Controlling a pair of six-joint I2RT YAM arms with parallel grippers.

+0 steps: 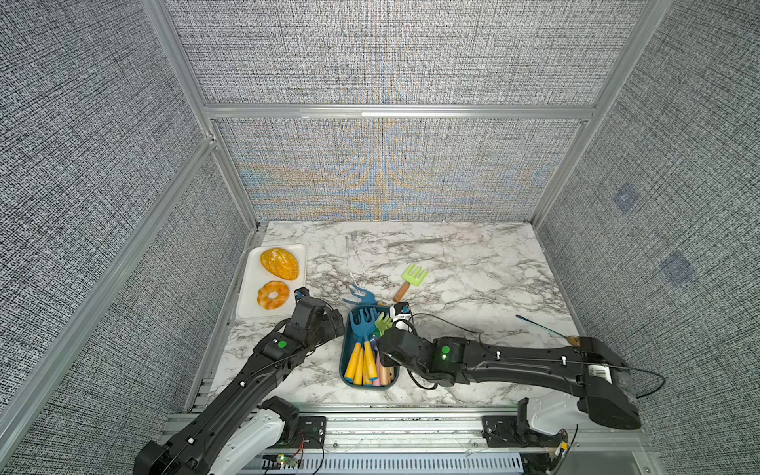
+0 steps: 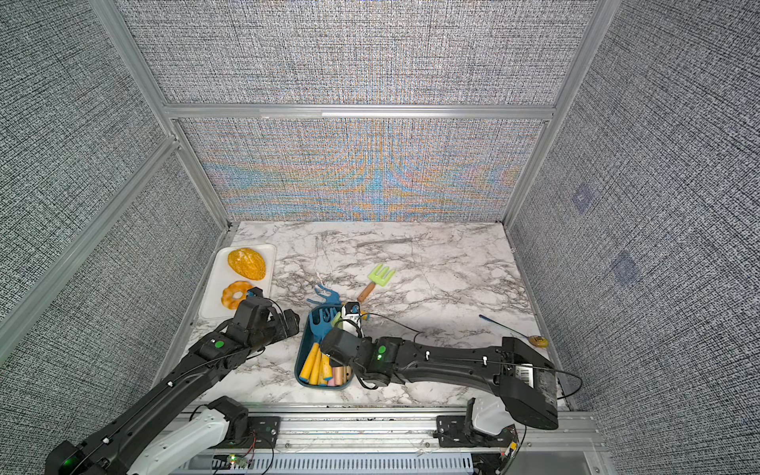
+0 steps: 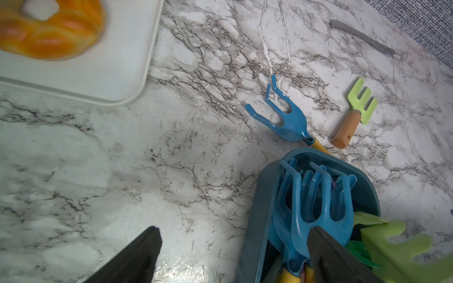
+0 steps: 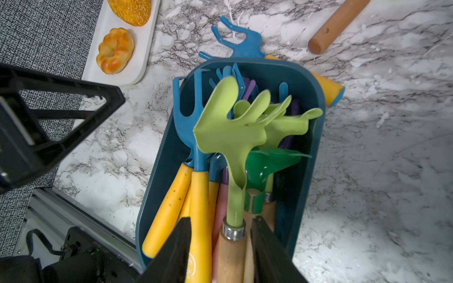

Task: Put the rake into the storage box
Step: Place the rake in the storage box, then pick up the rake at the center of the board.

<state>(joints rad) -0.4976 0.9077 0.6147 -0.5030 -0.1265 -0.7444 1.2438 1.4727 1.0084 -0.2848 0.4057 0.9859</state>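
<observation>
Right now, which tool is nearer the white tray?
Left. The left tool sits between the tray and the box, just off the tray's corner; the right tool is over the box, farther away.

A robot lab test cell: grey fabric panels (image 1: 390,49) in an aluminium frame (image 1: 399,112) enclose a marble-patterned tabletop (image 1: 473,288), with robot arms (image 1: 514,362) mounted on a metal rail (image 1: 403,423).

Marble counter (image 1: 473,296) is carrying the storage box (image 1: 344,349). A blue rake (image 1: 362,295) is lying just beside the box's far end, a green rake (image 1: 411,279) is lying near, beyond that end, and a white tray (image 1: 251,304) is sitting to the box's left.
</observation>
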